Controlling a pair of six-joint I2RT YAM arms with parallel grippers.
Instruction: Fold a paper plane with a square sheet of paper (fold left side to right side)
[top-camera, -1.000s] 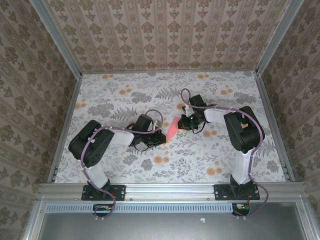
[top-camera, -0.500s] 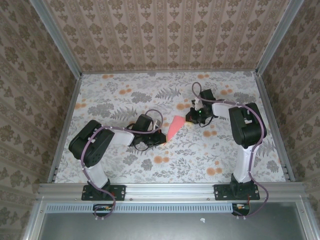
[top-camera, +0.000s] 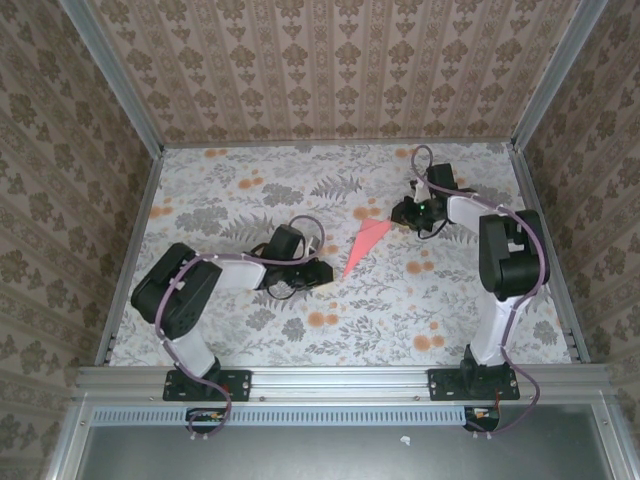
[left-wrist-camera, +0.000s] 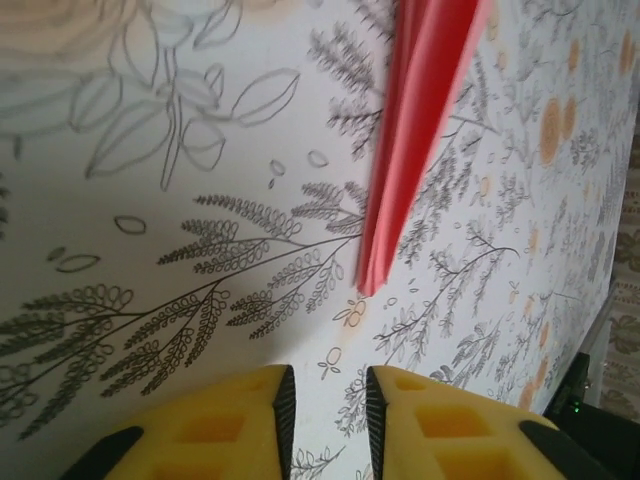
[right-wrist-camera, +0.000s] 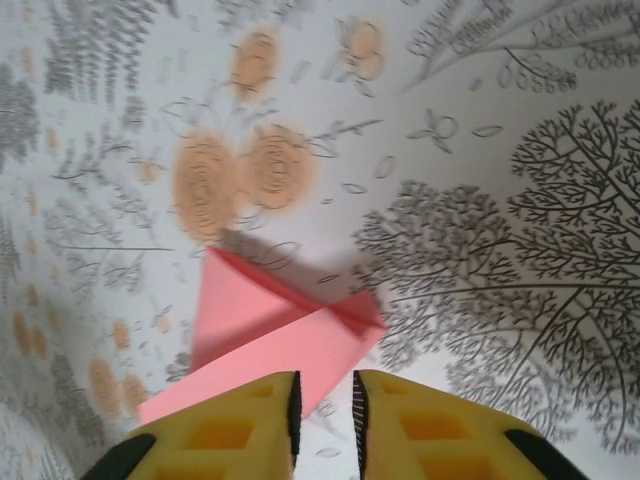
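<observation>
The pink-red paper plane (top-camera: 366, 246) lies mid-table as a slim folded dart, its point toward the near left. In the left wrist view its pointed end (left-wrist-camera: 415, 130) rests on the cloth just ahead of my left gripper (left-wrist-camera: 328, 390), which is open with bare cloth between its fingers. From above, my left gripper (top-camera: 322, 272) sits beside the dart's near tip. My right gripper (top-camera: 400, 214) stands at the dart's far wide end. In the right wrist view the plane (right-wrist-camera: 270, 340) lies flat under my right gripper (right-wrist-camera: 325, 395), slightly open, one flap raised.
The table (top-camera: 250, 200) carries a floral cloth with small orange flower prints (top-camera: 322, 319). Wallpapered walls in aluminium frames close in the left, back and right. A metal rail (top-camera: 340, 378) runs along the near edge by the arm bases.
My right gripper has drawn back to the far right, still by the paper. The paper has gone from a short raised shape to a longer, flatter dart. My left gripper barely moved.
</observation>
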